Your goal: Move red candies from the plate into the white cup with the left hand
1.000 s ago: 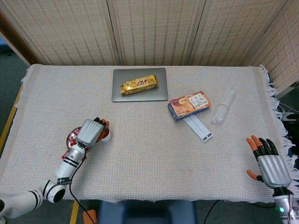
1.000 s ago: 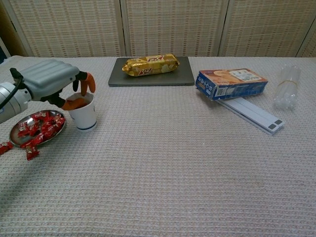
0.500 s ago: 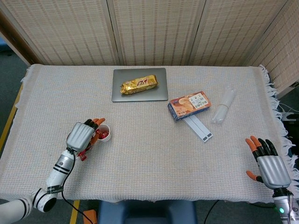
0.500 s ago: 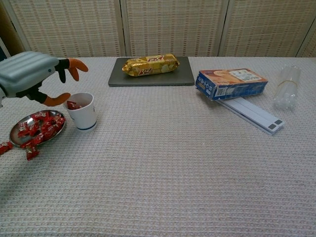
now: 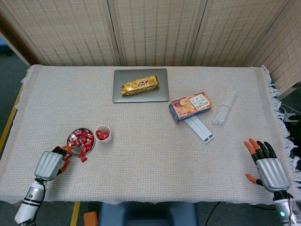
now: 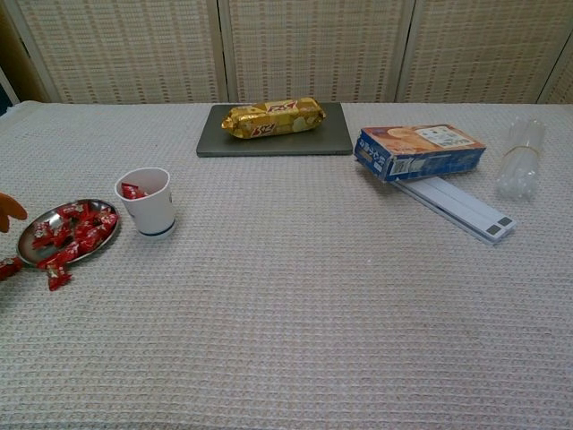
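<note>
Head view gives you the whole worktop [image 5: 150, 155], cloth-covered, with the job's things gathered at its near-left corner, which suits your left hand. Far side, out of your way: a grey tray [image 5: 140, 85] carrying a gold snack pack [image 5: 140, 85], then a blue biscuit box [image 5: 190, 106] leaning over a white strip [image 5: 200, 128], and a rolled clear plastic bag lying beside them.

Your right hand [image 5: 267, 165] sits parked at the near-right edge, fingers spread, holding nothing; the task doesn't ask it to work.

Your left hand [image 5: 51, 162] hangs low just near-left of the plate [image 5: 70, 138], fingers loosely curled and apart with nothing visible in them, so it looks ready for another pick. In the chest view only an orange fingertip shows at the left edge.

The plate holds a heap of red candies [image 5: 83, 138], with a few spilled onto the cloth at its near rim. The white cup [image 5: 102, 133] stands upright just right of it, some red candies already inside, so each transfer is a short hop. Plenty remain.
</note>
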You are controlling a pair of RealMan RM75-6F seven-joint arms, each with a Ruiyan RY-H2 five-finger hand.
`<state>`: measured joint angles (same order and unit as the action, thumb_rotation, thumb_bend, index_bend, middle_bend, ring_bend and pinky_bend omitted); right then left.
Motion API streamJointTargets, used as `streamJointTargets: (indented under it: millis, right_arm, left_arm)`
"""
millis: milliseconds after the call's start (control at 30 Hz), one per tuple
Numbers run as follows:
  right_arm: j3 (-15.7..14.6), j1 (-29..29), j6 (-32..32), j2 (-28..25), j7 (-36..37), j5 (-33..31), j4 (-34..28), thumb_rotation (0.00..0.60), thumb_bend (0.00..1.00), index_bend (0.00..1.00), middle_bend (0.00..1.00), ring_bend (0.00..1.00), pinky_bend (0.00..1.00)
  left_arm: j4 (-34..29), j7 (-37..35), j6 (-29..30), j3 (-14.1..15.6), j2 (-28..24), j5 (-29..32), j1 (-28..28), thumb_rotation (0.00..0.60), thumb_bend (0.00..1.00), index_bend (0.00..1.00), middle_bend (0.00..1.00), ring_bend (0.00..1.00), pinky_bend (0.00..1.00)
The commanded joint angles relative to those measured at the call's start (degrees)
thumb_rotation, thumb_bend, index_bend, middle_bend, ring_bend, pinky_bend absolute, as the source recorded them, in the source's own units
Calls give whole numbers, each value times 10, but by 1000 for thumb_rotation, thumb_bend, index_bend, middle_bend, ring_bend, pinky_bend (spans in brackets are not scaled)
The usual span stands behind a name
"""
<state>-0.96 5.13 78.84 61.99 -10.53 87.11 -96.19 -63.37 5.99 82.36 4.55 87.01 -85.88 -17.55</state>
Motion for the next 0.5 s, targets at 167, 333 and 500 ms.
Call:
streamJointTargets:
  millis: [167,333,500]
  right_arm:
    - [-3,0,0,1,-4,4,-1,600,65,0,0,0,0]
    - [-3,-2,2,1,-4,4,-2,600,64,0,0,0,0]
    - [-3,-1,-1,1,-3,3,-1,600,64,0,0,0,0]
  left_arm:
    - [97,-31,-38,-8,48,18,15,600,388,285,366,396,886]
    - [143,-37,-54,-14,79,12,10,600,391,294,373,396,892]
    - [183,-37,-59,-20,104,6,5,600,389,308,381,396,897]
